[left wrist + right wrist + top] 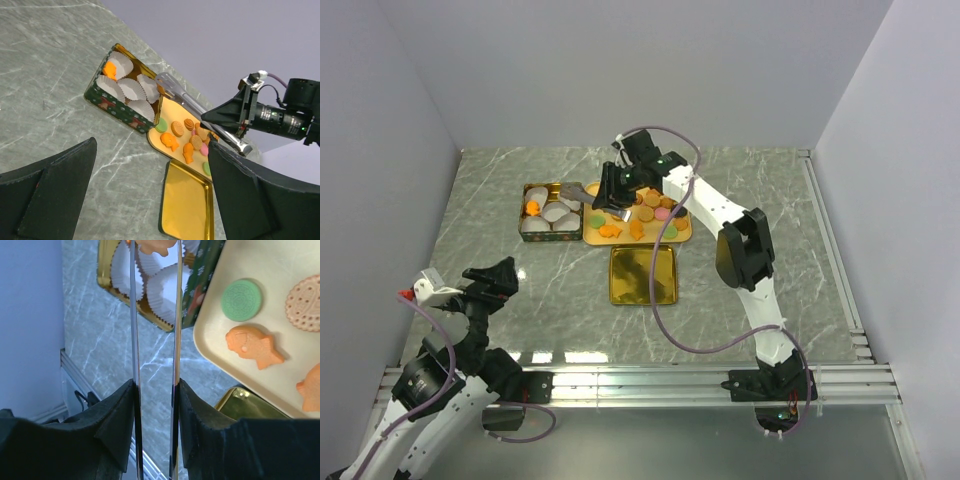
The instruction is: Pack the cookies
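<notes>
Cookies [176, 128] lie mostly on the tray [280, 270], near the middle of the counter [500, 190], toward its far edge. One orange cookie [110, 70] already sits in the tin [120, 111], just beside the tray's left side, with white cups [131, 88] around it. The lid [643, 275] lies just in front of the tray.

The step now looks like dropping one more into the tin. To do it well, I think the tongs [187, 100] should stop right over an empty cup, go low, then let go slowly. That way nothing bounces out or squashes the paper.

The left gripper [498, 272] is near the counter's near left corner, jaws wide apart, holding nothing. The right gripper [155, 390] has its jaws squeezed onto the tongs. The tong tips pinch a cookie [156, 246] above the cups.
</notes>
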Action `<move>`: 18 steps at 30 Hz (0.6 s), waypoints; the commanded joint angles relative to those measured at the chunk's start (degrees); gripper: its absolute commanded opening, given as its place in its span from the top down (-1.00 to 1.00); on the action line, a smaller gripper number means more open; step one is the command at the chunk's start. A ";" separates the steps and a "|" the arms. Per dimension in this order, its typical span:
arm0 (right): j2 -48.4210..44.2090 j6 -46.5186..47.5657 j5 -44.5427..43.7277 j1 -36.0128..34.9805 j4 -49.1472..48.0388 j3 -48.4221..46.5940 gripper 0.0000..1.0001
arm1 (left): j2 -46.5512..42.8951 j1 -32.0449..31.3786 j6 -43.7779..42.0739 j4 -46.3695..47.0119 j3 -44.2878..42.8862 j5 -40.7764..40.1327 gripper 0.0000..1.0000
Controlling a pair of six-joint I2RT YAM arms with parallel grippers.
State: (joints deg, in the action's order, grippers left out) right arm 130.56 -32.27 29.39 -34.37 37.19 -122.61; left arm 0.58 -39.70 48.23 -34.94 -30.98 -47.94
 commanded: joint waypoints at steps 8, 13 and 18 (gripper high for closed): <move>2.85 -1.30 -4.60 -0.17 1.48 -8.26 0.09 | -1.72 -1.17 1.87 -0.66 -1.10 -1.71 -0.99; 4.08 -2.27 -4.78 -0.08 0.87 -9.57 0.03 | -1.63 -1.43 2.05 -0.83 -1.10 -1.98 -0.99; 4.96 -2.53 -4.78 -0.17 1.31 -10.64 -0.08 | -1.55 -1.78 2.31 -1.01 -1.19 -2.59 -0.99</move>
State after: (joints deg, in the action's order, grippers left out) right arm 135.11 -34.30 24.86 -34.35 39.03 -130.61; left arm 0.58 -41.06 49.47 -35.44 -31.00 -49.25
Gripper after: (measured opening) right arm 0.539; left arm 0.995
